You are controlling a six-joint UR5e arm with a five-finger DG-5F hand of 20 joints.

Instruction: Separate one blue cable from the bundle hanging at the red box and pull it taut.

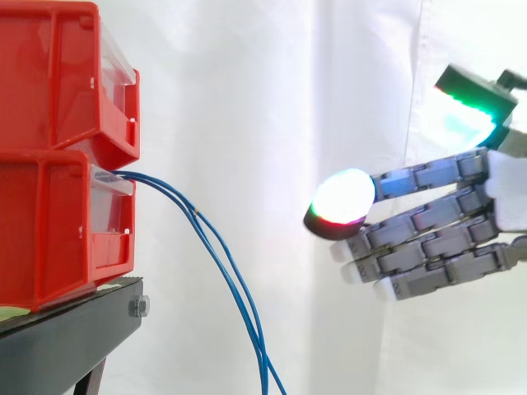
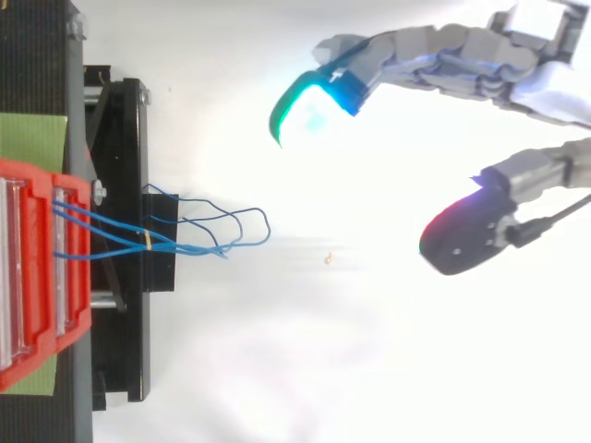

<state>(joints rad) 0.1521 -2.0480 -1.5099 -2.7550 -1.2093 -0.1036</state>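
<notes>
Cables [image 2: 148,242] hang from lower red bin [image 1: 49,222], sloping down toward hand [image 1: 428,239]; hand spread wide, empty.

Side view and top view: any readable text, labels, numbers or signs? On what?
None readable in either view.
The red bins carry no legible label or number.
The black stand, the blue cables and the hand show no print.
The green sheet on the stand looks plain.
</notes>
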